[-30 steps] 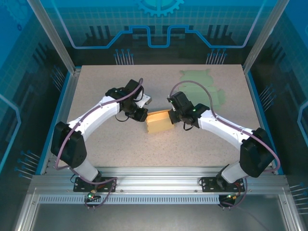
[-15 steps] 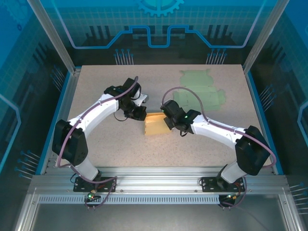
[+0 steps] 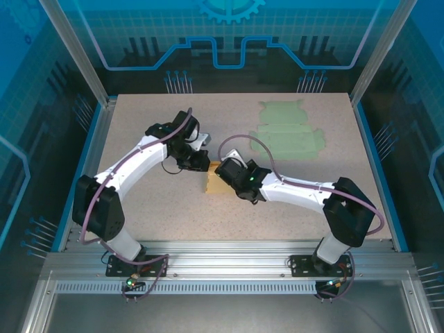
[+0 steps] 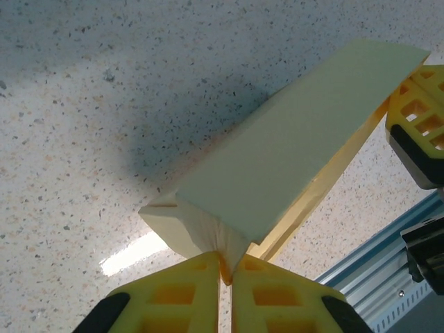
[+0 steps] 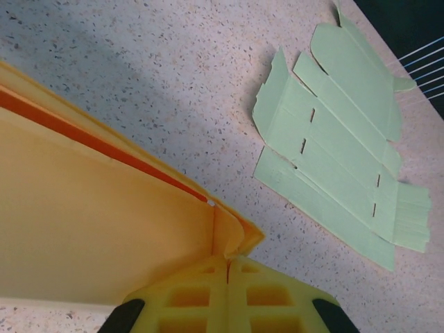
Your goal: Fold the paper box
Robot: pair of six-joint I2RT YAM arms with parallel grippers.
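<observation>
The pale yellow paper box (image 3: 214, 184) lies between the two arms at mid table, mostly covered by the right wrist. My left gripper (image 3: 202, 161) is shut on a crumpled flap at one end of the box (image 4: 277, 159); its jaws (image 4: 226, 267) pinch the paper. At the other end my right gripper (image 3: 226, 171) is shut on a small corner flap of the box (image 5: 90, 229), with its jaws (image 5: 227, 262) pressed together and the box's open orange-yellow inside facing the camera. The right gripper's fingers (image 4: 416, 125) show at the box's far end.
A flat, unfolded green box blank (image 3: 291, 129) lies at the back right of the table, also seen as the green blank (image 5: 333, 139) in the right wrist view. The speckled tabletop (image 3: 152, 208) is bordered by a metal rail (image 3: 222, 250) at the near edge.
The right arm has swung left, turning its gripper but hardly moving its end of the box. The left gripper has turned slightly, almost in place. Less of the box shows from above.
</observation>
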